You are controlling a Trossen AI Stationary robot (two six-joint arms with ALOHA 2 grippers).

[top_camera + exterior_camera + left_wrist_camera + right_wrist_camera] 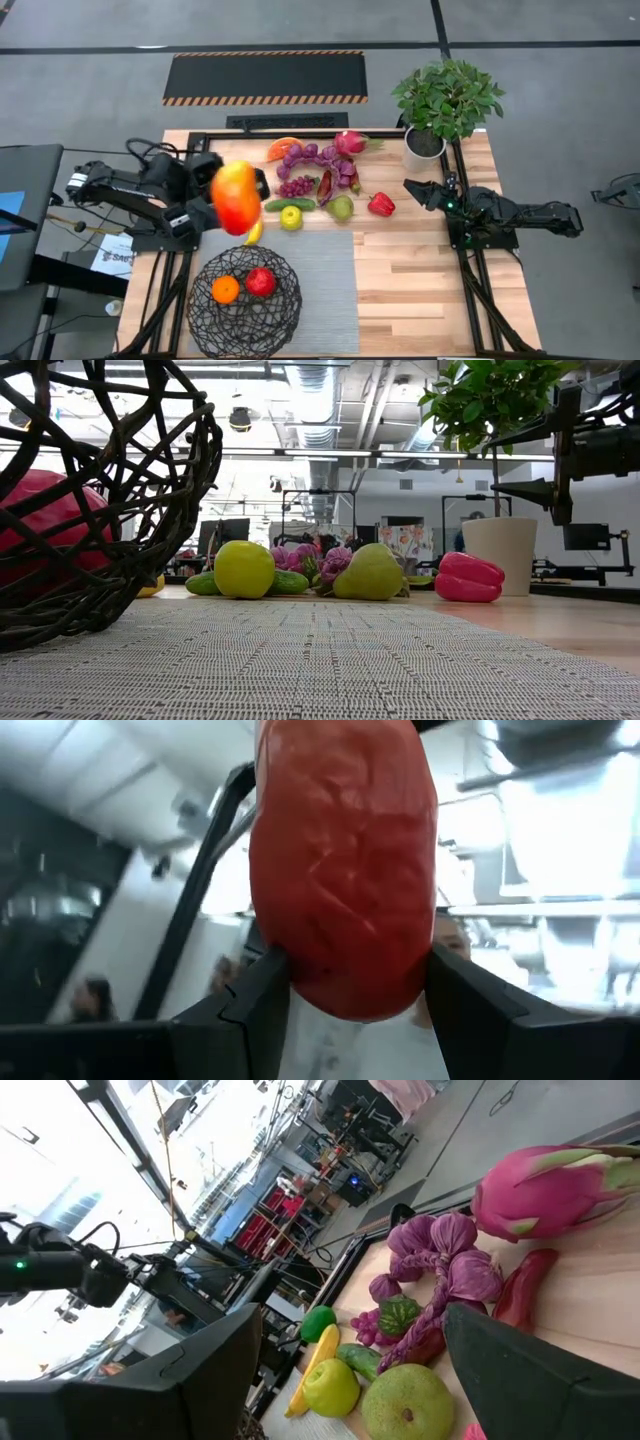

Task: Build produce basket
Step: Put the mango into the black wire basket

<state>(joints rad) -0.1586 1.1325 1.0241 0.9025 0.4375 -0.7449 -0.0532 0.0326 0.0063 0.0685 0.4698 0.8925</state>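
A red-and-yellow mango (236,197) rides high above the table, clamped between the fingers of the left gripper (232,200), as the loading of the wire basket (205,318) goes on. The left wrist view shows the dark fingers (262,990) pressed against both flanks of the fruit, closed as far as its skin allows. The basket sits at the near left of the table and holds two pieces, an orange (225,289) and a red apple (260,281); the mango hangs just short of its far rim, so the carry looks about half done. The next move, by my reading, calls for bringing the fruit over the open middle of the basket, lowering it clear of the two pieces inside, then opening the fingers. Most of the produce waits in a cluster at the far side: a green apple (244,568), a pear (370,572), a red pepper (469,577), a pink dragonfruit (560,1188) and purple leafy pieces (325,158). The right gripper (413,190) idles near the potted plant (445,100), its fingers spread apart and empty. A banana (254,233) is half hidden under the raised mango, and from table height the basket is cut off at the frame's edge, with the left arm out of sight.
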